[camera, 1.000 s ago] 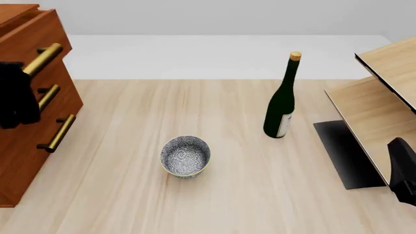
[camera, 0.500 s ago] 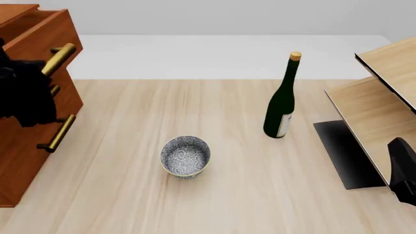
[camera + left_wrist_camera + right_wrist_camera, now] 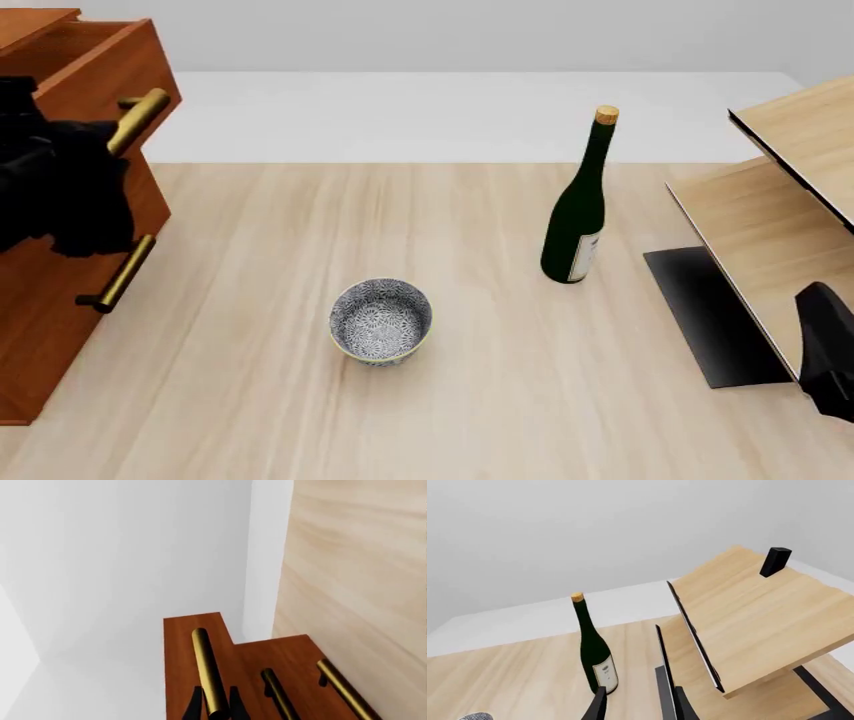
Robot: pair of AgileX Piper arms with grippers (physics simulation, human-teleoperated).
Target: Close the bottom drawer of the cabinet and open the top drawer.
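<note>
The cabinet point(image 3: 40, 340) stands at the table's left edge. Its top drawer point(image 3: 100, 65) is pulled out past the two below. My left gripper point(image 3: 107, 140) is shut on that drawer's brass handle point(image 3: 140, 118). In the left wrist view the fingers point(image 3: 194, 707) sit either side of the handle point(image 3: 208, 675). The bottom drawer point(image 3: 60, 310) lies flush with the middle one, its handle point(image 3: 120, 272) free. The left wrist view also shows that handle point(image 3: 343, 690). My right gripper point(image 3: 827, 350) hangs open and empty at the right edge and also shows in the right wrist view point(image 3: 640, 711).
A patterned bowl point(image 3: 382, 320) sits mid-table. A green wine bottle point(image 3: 578, 215) stands upright to its right. A pale plywood shelf unit point(image 3: 774, 220) on a black base point(image 3: 714, 310) fills the right side.
The top drawer has slid further out of the cabinet. My left gripper has moved with its handle, to the right in the front view. The right arm has not moved.
</note>
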